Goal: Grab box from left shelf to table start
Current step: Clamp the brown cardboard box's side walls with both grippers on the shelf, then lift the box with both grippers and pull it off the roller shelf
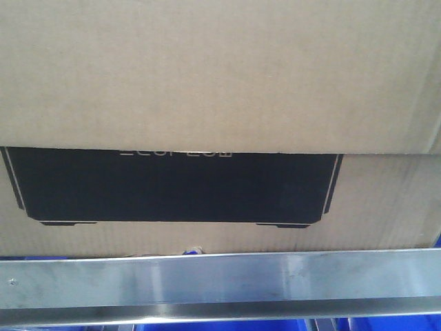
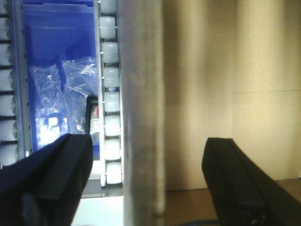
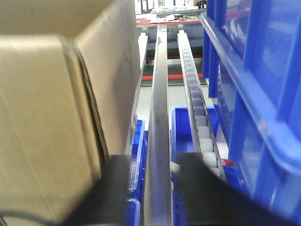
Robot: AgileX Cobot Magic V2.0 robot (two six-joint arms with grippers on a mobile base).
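Blue plastic bins (image 3: 263,94) fill the background to the right of the right claw (image 3: 157,162), and a track of white rollers (image 3: 195,94) runs away from just above its right finger. The box (image 1: 220,76) sits on the shelf (image 1: 103,283) and fills almost the whole front view. Its tan cardboard carries a big black rectangle (image 1: 172,186), with small pale lettering (image 1: 176,152) half hidden under an overhanging flap. The silver front rail (image 1: 344,276) crosses just below the box's lower edge. Seen from the right wrist, the right claw's two dark fingers stand apart with a long metal bar (image 3: 157,94) passing between them. The box's corner rises just left of the left finger, but the picture is blurred and I cannot tell whether finger and cardboard touch. It grips nothing that shows. The left claw (image 2: 148,146) is spread wide, one black finger low at each side of its view, and it too has hold of nothing. Between its fingers stands the brushed metal rail, with the box's plain tan side reaching from the rail to beyond the right finger. Beyond the left finger lie another row of white rollers (image 2: 110,94) and a blue bin (image 2: 56,37) holding crumpled clear plastic bags (image 2: 61,80).
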